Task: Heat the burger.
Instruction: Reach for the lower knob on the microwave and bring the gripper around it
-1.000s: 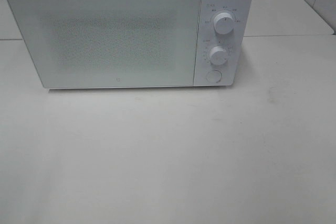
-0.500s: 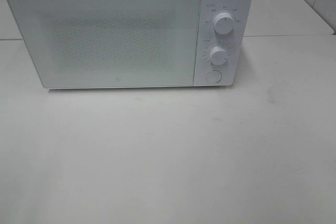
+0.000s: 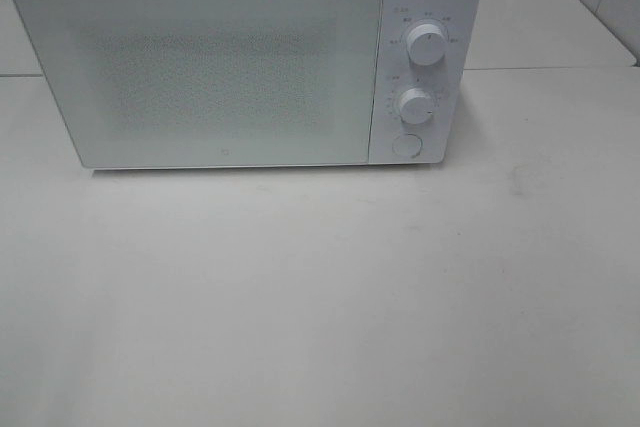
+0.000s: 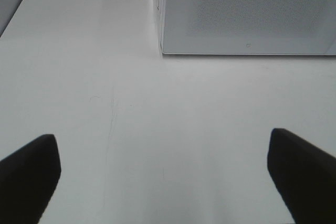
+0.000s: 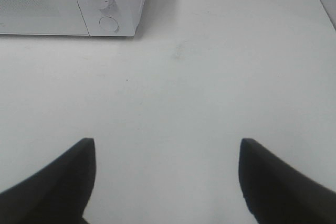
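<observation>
We are looking for the burger and it shows in none of our views, so we cannot say which way it lies from either claw or which arm is nearer to it. The microwave (image 3: 240, 57) fills the upper left and centre of the high view. Its frosted door (image 3: 200, 67) is shut, and whether the burger sits behind it we cannot tell.

The left claw (image 4: 163, 137) hangs over the bare bench (image 3: 320, 297) with jaws wide apart and nothing between them. It faces the door's lower corner.

The right claw (image 5: 166, 142) is also spread and empty. It faces the control side, where the lower knob (image 3: 415, 105) and round button (image 3: 406, 144) sit. Neither arm reaches into the high view.

Our read is that any coming move turns on that right-hand panel, which the right claw faces.
</observation>
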Controlling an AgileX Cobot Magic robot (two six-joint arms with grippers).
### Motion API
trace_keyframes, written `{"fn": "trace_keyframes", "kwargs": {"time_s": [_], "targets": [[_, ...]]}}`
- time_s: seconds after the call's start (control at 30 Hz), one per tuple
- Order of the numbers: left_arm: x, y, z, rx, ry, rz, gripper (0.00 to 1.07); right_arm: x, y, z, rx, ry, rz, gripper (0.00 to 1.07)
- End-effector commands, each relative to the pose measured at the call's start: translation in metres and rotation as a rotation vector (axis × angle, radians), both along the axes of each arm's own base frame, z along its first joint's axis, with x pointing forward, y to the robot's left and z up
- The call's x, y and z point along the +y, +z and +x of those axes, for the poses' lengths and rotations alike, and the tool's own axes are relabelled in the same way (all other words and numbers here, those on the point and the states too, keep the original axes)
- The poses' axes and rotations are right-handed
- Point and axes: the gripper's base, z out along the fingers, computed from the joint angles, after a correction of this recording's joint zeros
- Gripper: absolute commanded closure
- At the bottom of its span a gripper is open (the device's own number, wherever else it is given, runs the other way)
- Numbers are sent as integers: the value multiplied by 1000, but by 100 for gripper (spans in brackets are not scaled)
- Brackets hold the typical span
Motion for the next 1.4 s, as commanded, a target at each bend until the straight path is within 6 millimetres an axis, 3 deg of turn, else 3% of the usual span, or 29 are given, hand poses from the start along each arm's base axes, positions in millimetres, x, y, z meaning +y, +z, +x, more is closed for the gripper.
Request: {"fn": "trace_keyframes", "kwargs": {"time_s": [0.03, 0.43, 0.6, 0.8, 0.87, 1.4], "targets": [[-1, 0, -3, -32, 0, -14, 6, 0, 0, -4, -26, -2, 1, 34], [-1, 0, -3, -32, 0, -14, 6, 0, 0, -3, -28, -4, 4, 35], [-1, 0, -3, -32, 0, -14, 6, 0, 11, -1, -54, -5, 7, 35], [-1, 0, -3, -32, 0, -14, 6, 1, 20, 18, -44, -7, 8, 35], [-1, 0, -3, -32, 0, -14, 6, 2, 23, 33, -27, -9, 8, 35], [-1, 0, -3, -32, 0, -14, 6, 4, 28, 87, -8, -17, 9, 35]]}}
